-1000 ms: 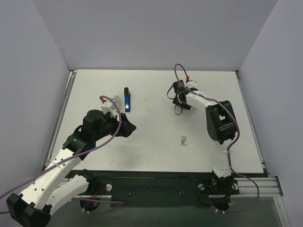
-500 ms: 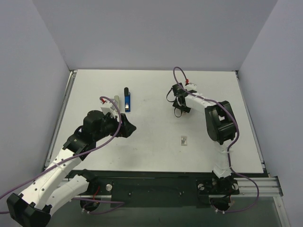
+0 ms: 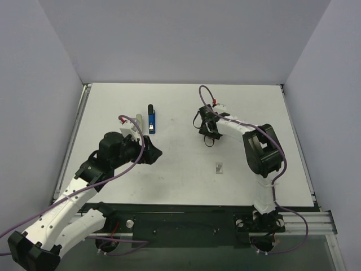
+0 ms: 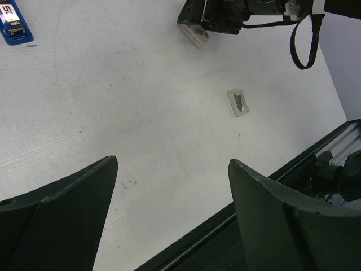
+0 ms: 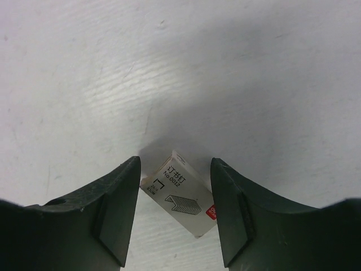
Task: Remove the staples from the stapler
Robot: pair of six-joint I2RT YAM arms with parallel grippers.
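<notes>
light bright, even and diffuse from overhead; table (image 3: 180, 175) reads clean white, no glare. shadows soft: a grey smudge just above the small box (image 5: 181, 195), with a wider dim band beyond it. overhead view sharp, with the stapler (image 3: 151, 119) crisp to the left of the box. box print legible close up.

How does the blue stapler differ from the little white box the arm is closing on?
The stapler is blue, long and slim; the box is white, short and blocky, with a staple drawing printed on it. The stapler lies on the table, untouched by either claw; the box is between the right claw's closing fingers. Both are small and straight-edged.
</notes>
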